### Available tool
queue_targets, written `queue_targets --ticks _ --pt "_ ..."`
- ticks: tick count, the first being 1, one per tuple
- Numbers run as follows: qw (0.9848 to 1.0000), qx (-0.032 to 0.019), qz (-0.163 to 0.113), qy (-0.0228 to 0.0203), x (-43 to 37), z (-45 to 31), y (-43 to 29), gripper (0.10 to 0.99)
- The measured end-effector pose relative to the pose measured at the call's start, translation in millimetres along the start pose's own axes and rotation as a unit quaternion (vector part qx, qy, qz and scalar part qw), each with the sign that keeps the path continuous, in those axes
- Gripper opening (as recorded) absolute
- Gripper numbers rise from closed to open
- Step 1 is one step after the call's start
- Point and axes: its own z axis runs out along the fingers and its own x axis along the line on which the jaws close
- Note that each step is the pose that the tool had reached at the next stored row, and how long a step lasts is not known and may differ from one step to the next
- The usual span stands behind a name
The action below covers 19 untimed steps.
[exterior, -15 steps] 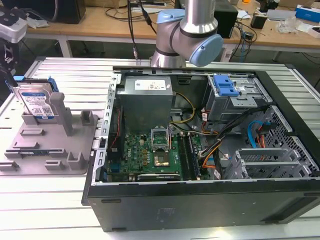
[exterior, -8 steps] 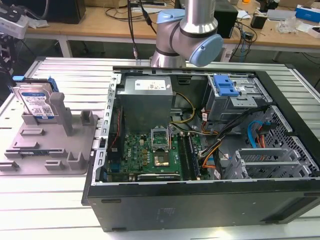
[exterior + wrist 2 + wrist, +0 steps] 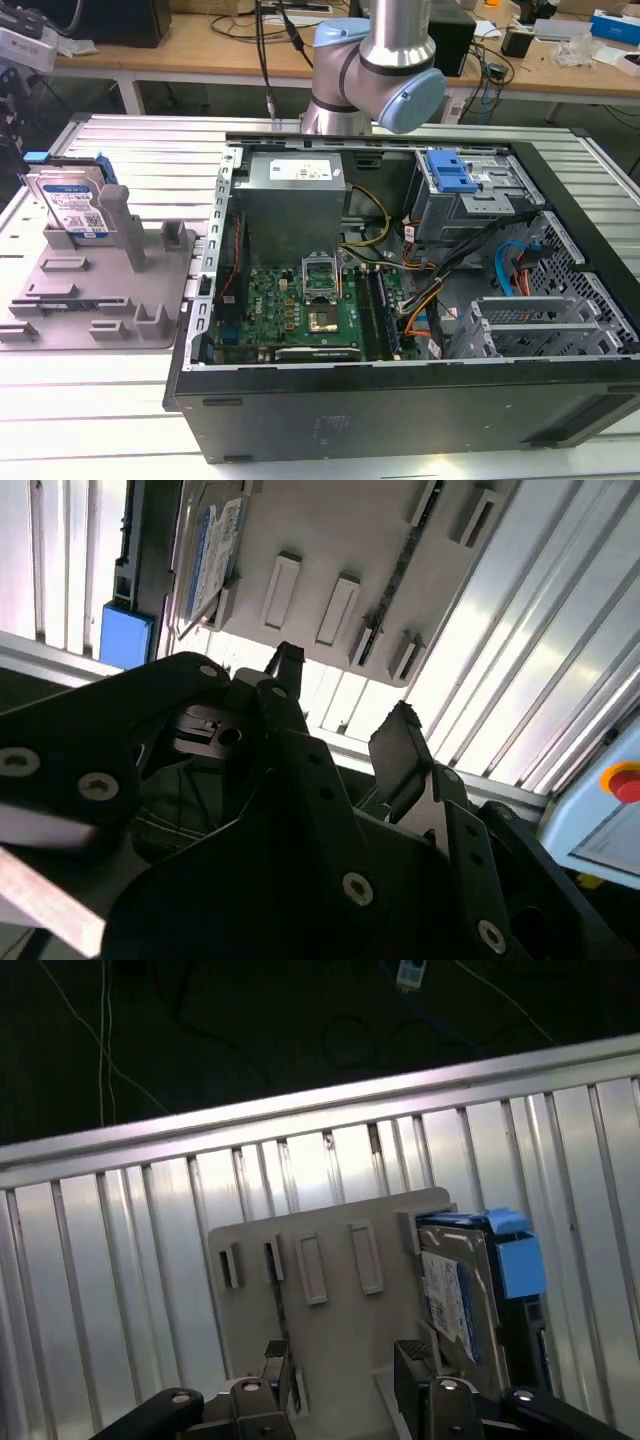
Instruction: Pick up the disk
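The disk (image 3: 72, 205) is a silver-grey drive with a white-and-blue label and blue edge rails. It stands on edge in a slot at the back of the grey holder tray (image 3: 150, 290), on the exterior view's left. Both wrist views look down on it from well above: the disk (image 3: 455, 1295) sits at one end of the tray (image 3: 250, 1300), and in the second wrist view the disk (image 3: 210, 555) lies beyond the fingertips. My gripper (image 3: 342, 1352) is open, its black fingers apart with nothing between them, as the second wrist view also shows of the gripper (image 3: 343, 685).
An open computer case (image 3: 400, 400) fills the middle and right of the ribbed metal table (image 3: 100, 400), with a blue-latched drive cage (image 3: 450, 175) inside. The arm (image 3: 375, 60) rises behind the case. A red stop button (image 3: 622, 780) sits at the table's side.
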Motion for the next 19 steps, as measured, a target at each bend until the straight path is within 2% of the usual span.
queue_targets --ticks 3,6,7,12,14,19 --pt "0.9994 0.0002 -0.034 0.0014 -0.1 0.5 -0.4 0.541" --pt "0.9993 0.0003 -0.039 0.0018 -0.4 0.5 -0.4 0.541" --pt "0.9993 0.0003 -0.038 0.0019 -3.7 0.5 0.2 0.541" --pt "0.9993 0.0003 -0.039 0.0030 -30.7 0.4 4.6 0.541" --pt "0.9993 0.0004 -0.039 0.0030 -48.4 0.5 8.5 0.541" --pt "0.9993 0.0005 -0.039 0.0029 -68.0 0.9 17.9 0.541"
